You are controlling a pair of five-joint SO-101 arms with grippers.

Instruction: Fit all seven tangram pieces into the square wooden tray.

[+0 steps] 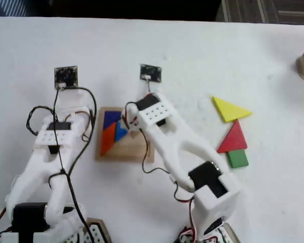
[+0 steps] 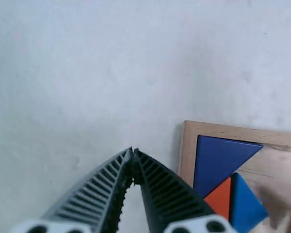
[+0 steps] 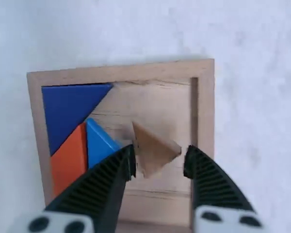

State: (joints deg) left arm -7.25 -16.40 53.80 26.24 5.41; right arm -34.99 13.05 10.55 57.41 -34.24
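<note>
Tray of pale wood, square [image 1: 142, 154], sits centre-left of the high view on the white surface [image 1: 192, 50], w/ four pcs inside: dark blue large triangle [image 3: 70, 104], orange parallelogram [image 3: 68, 160], light blue small triangle [image 3: 99, 143], and a tan wood-coloured triangle [image 3: 153, 145] lying loose in the bare part of the tray. Right end effector [image 3: 157, 155] hangs directly over that tan pc, jaws apart and straddling it. One flat edge faces one finger and a corner points at the other, w/ thin gaps showing both sides, so prob. not gripped. Key relation: the pc sits skewed to the tray walls and apart from the light blue triangle, so it likely needs a turn and a nudge to seat. Left end effector [image 2: 133, 153] is closed on nothing, tips together, just outside the tray rim beside the dark blue corner. Three pcs are outside, well apart from the tray at right of the high view: yellow triangle [image 1: 229, 109], red triangle [image 1: 234, 139] and green square [image 1: 237, 158], the last two touching. All are nearer the right arm, approx. halfway thru the task.
</note>
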